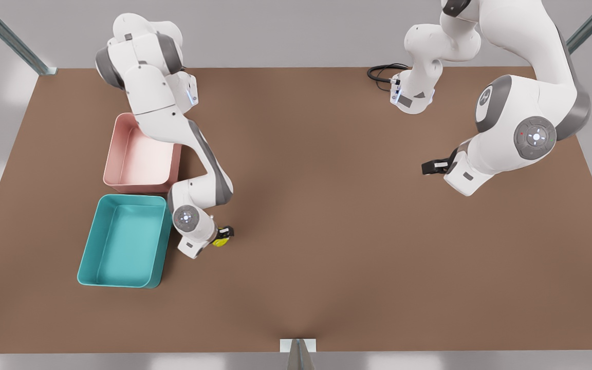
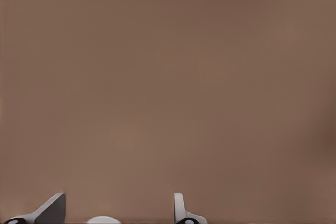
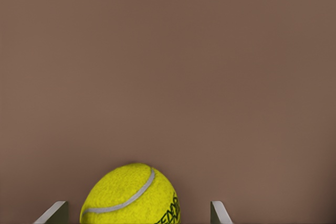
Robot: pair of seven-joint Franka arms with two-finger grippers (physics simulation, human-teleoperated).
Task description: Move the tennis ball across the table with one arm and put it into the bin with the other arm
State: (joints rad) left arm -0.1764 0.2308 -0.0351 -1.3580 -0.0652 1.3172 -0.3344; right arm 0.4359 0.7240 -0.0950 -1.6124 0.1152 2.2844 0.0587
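The tennis ball [image 1: 219,242] [image 3: 131,195], yellow-green with a pale seam, rests on the brown table a short way right of the middle of the teal bin's [image 1: 86,252] right side in the front view. My right gripper [image 1: 225,234] [image 3: 137,205] is down over it, on the arm at the front view's left. Its fingers [image 3: 54,211] stand open on either side of the ball with a gap on each side. My left gripper [image 1: 428,167] [image 2: 118,203] waits open above bare table at the front view's right, with nothing between its fingers.
A pink tray [image 1: 136,186] sits right behind the teal bin, with the right arm's links reaching over its corner. A black cable [image 1: 378,72] loops at the table's far edge. The brown table [image 1: 327,216] stretches wide between the two arms.
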